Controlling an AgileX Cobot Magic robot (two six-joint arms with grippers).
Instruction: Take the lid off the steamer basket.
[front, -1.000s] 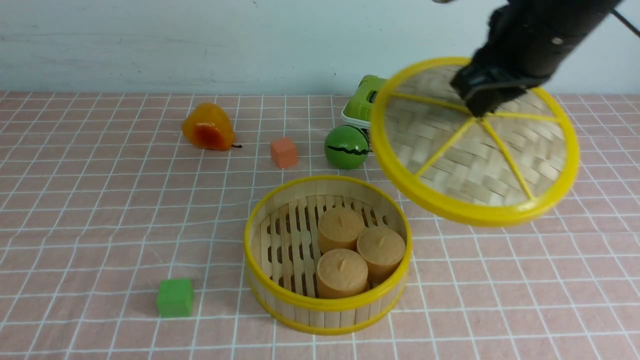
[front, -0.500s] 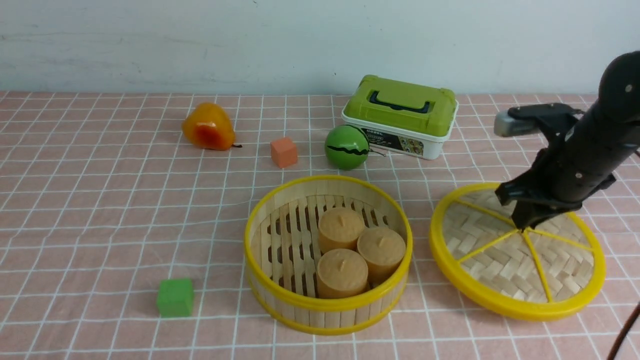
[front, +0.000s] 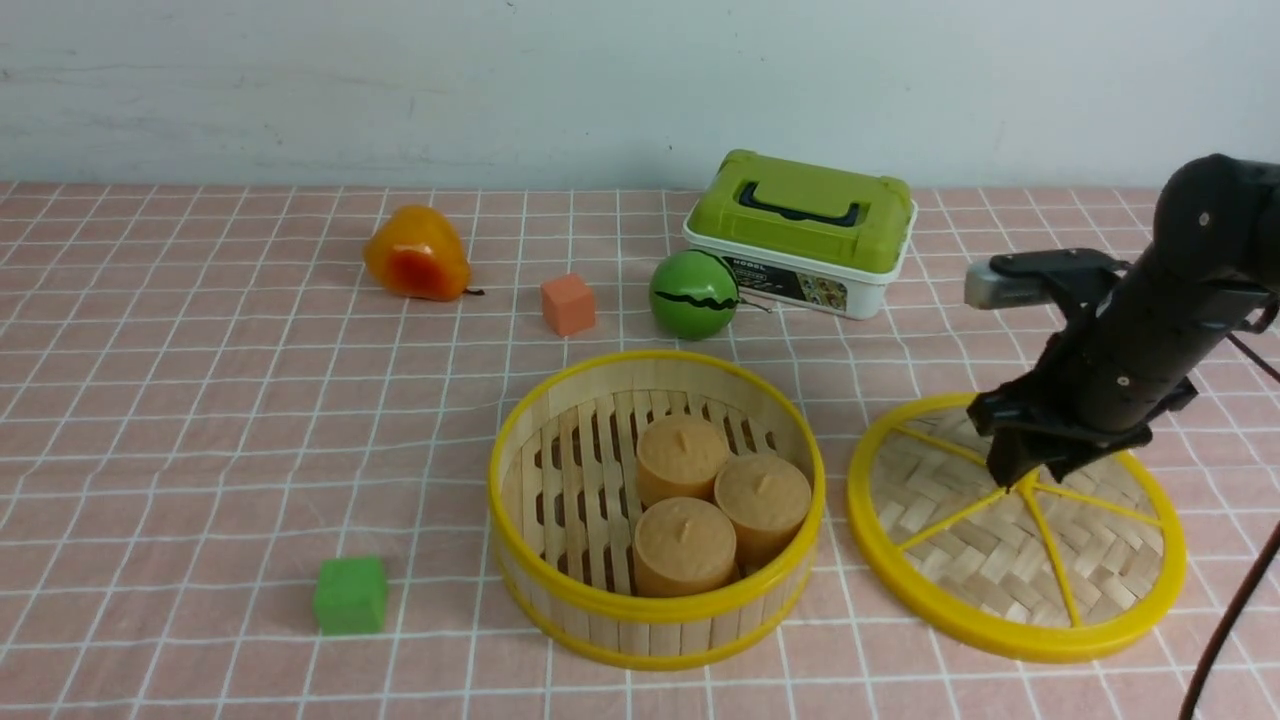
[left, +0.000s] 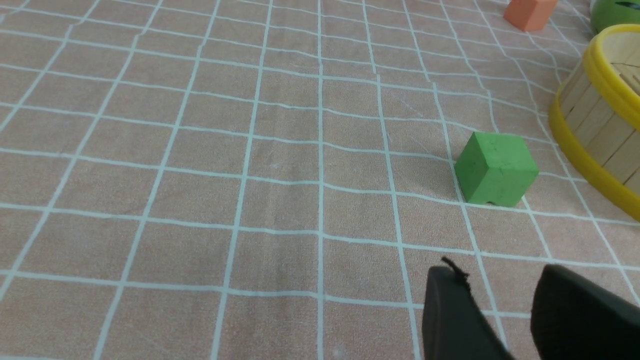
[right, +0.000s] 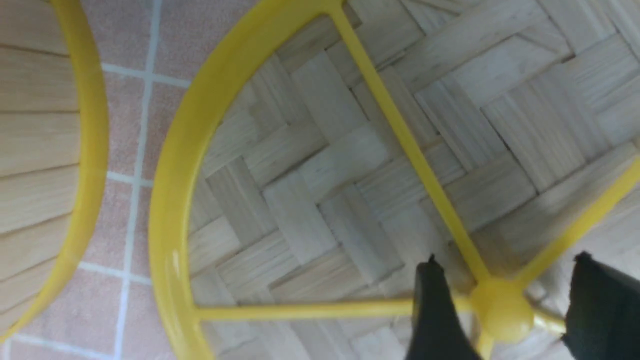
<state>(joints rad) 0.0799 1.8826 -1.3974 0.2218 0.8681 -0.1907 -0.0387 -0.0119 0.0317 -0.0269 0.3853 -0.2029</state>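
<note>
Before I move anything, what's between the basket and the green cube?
Just bare tabletop between the basket and the green cube, seen in the front view.

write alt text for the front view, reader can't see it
The lid lies on the table, right of the open basket holding three brown buns; the right pincer is over its knob.

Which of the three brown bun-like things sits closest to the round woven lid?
The right-hand toy bun, beside the basket's right wall; the other two sit farther left.
</note>
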